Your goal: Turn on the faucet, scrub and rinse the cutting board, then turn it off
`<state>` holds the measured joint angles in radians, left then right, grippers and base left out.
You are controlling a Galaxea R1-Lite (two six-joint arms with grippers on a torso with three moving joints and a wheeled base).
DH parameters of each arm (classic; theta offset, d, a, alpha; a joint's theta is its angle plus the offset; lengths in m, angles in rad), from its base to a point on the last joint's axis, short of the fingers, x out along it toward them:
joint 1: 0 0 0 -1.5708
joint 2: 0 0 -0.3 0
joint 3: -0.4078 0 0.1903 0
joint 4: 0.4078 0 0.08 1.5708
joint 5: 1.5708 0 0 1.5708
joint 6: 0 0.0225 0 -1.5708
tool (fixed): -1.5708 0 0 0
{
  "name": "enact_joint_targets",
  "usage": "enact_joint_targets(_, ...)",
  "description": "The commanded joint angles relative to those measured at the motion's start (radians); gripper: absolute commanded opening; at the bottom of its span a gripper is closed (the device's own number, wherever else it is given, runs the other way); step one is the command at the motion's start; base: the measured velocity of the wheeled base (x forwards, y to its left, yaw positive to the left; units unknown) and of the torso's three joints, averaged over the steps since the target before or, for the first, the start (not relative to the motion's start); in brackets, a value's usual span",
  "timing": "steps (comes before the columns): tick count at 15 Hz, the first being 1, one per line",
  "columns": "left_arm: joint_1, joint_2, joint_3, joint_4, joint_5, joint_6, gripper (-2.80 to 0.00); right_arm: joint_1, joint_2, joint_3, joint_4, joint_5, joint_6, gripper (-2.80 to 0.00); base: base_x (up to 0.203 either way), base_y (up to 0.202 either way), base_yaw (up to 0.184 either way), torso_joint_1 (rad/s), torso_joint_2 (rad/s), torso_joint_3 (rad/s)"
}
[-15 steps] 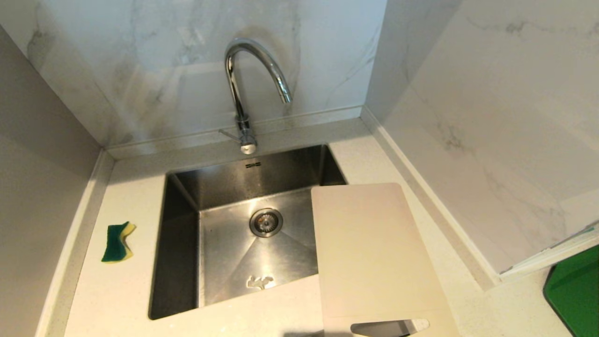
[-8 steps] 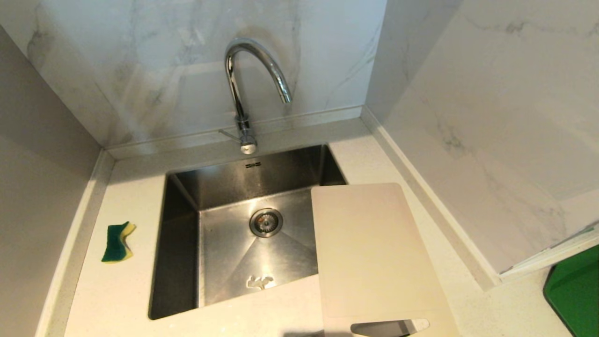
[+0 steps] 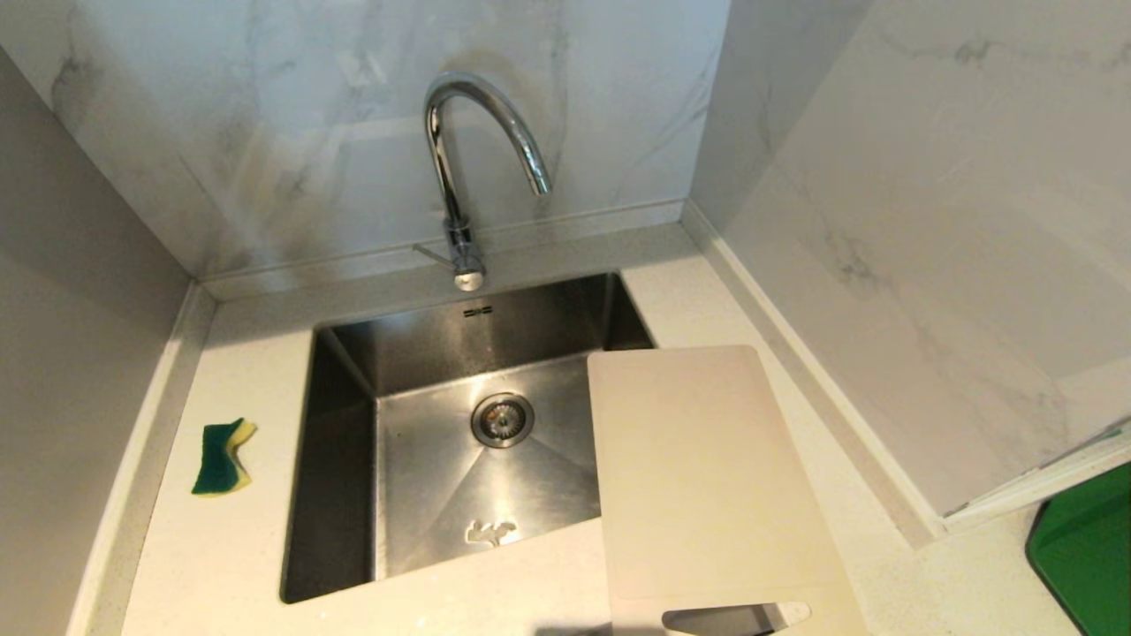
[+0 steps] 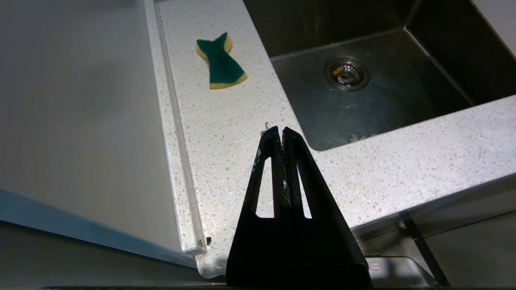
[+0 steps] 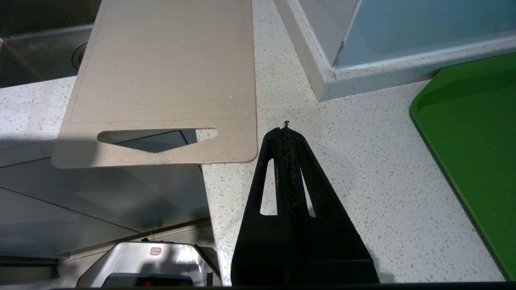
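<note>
The chrome gooseneck faucet (image 3: 459, 168) stands behind the steel sink (image 3: 345, 459), its thin lever (image 3: 431, 253) pointing left; no water runs. The cream cutting board (image 3: 707, 477) lies flat over the sink's right edge and the counter, its handle slot (image 5: 157, 139) overhanging the counter's front edge. A green-and-yellow sponge (image 3: 221, 457) lies on the counter left of the sink. Neither arm shows in the head view. My left gripper (image 4: 281, 131) is shut and empty above the counter's front left part. My right gripper (image 5: 286, 129) is shut and empty, hovering just right of the board's handle end.
Marble walls close in behind and on the right (image 3: 884, 221), a grey panel on the left (image 3: 71, 353). A green tray (image 3: 1087, 556) sits on the counter at far right. The sink drain (image 3: 502, 420) is uncovered. Speckled counter (image 5: 363, 169) lies between board and tray.
</note>
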<state>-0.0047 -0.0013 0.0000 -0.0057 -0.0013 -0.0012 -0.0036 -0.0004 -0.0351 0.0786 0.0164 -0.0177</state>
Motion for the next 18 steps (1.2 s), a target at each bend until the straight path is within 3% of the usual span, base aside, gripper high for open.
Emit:
enact_joint_targets(1, 0.000, -0.002, 0.003, 0.000, 0.000, 0.000, -2.80, 0.001, -0.001, 0.000, 0.000, 0.000, -0.001, -2.80, 0.000, 0.000, 0.000, 0.000, 0.00, 0.000)
enact_joint_targets(18, 0.000, -0.002, 0.003, 0.000, 0.000, 0.000, -2.80, 0.000, -0.001, 0.000, 0.000, 0.000, -0.001, -2.80, 0.000, 0.000, 0.000, 0.000, 0.00, 0.000)
